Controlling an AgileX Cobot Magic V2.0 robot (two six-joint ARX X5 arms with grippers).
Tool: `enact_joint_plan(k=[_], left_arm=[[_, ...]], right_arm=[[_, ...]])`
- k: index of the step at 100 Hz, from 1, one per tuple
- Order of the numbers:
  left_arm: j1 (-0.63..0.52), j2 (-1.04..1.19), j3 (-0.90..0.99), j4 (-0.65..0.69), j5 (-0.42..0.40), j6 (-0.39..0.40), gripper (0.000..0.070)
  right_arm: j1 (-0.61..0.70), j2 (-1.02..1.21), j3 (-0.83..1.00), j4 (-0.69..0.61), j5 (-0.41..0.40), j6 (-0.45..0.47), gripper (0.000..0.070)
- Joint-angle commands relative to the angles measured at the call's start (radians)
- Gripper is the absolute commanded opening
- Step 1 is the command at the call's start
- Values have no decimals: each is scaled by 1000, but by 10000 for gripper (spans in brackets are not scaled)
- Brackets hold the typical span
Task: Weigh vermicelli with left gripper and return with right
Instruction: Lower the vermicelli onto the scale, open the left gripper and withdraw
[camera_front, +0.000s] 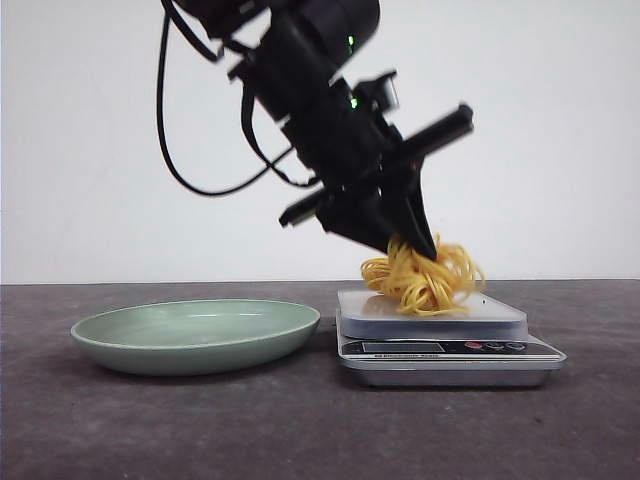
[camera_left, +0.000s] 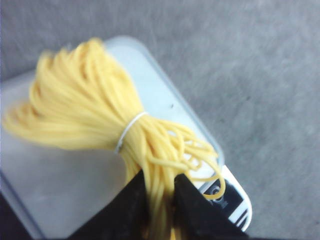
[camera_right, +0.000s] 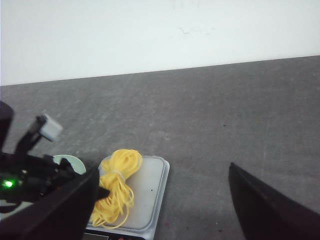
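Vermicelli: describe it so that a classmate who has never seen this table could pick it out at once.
Start at the dark grey table, where a silver kitchen scale sits beside a pale green plate. On the scale's platform lies the vermicelli, pinched by the left gripper. It is the only yellow thing there: a bundle of thin strands cinched by a pale band.

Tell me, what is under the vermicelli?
The vermicelli lies on the kitchen scale's pale platform, held by the left end effector. The platform beneath the bundle is covered.

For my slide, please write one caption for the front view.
Left gripper, shut on the vermicelli, sets it on the scale beside the green plate.
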Motion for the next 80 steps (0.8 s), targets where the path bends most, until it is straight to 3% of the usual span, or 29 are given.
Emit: enact_joint_plan(k=[1,13,25,30,50,80], left_arm=[[-10,27,23,16,6,0,3],[-10,41,23,21,5,1,27],[-10,41,23,21,3,3,338],[-10,41,23,18,3,3,398],[-8,25,23,-22,-2,10,399],[4,-206,23,-118,-117,113,398]], right_arm=[[0,2,14,3,-2,9,522],[0,2,14,-9,-2,5,522],[0,2,14,-11,-2,-4,522],[0,2,14,-11,-2,-6,522],[0,2,14,-11,-2,-10,522],[0,2,14,-12,-3,-13,522]])
